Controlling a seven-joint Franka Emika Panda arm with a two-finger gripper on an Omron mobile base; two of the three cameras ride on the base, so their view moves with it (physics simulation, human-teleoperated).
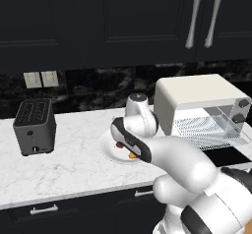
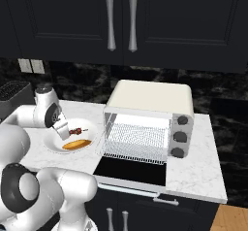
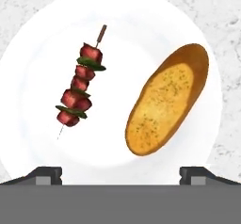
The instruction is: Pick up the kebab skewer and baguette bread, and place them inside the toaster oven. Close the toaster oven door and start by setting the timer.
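A white plate (image 3: 33, 53) carries the kebab skewer (image 3: 80, 84) with red-brown meat chunks and, beside it, the golden baguette bread (image 3: 167, 98). My gripper (image 3: 120, 175) hovers straight above the plate, open, with nothing between its fingertips (image 3: 44, 173). In the right base view the gripper (image 2: 64, 132) hangs over the plate (image 2: 52, 145), with the skewer (image 2: 77, 130) and baguette (image 2: 77, 144) just to its right. The cream toaster oven (image 2: 150, 99) stands right of the plate, and its door (image 2: 133, 169) is folded down flat. The wire rack (image 2: 135, 140) inside is bare.
A dark grey slot toaster (image 1: 34, 125) stands at the left of the marble counter (image 1: 74, 164). Dark cabinets with silver handles (image 2: 110, 19) hang above. The open oven door (image 1: 226, 155) juts over the counter's front edge.
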